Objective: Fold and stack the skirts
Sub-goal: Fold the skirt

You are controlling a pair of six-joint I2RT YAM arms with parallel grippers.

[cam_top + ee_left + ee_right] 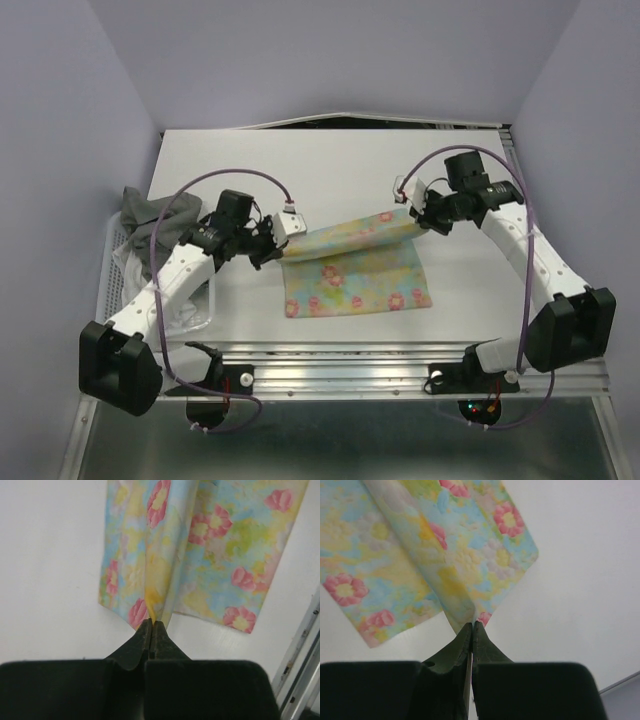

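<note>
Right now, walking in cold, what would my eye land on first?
The bright floral skirt in the middle of the white table: its far edge is held up, pinched at one end by the left fingers and at the other by the right fingers, while its near part lies flat. Next, the basket at the table's left edge, with grey cloth bunched at its far end.

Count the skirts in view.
2. Floral skirt mid-table, one edge pinched up by the left fingers and right fingers; grey garment bunched in the basket at far left. More may be hidden beneath it.
</note>
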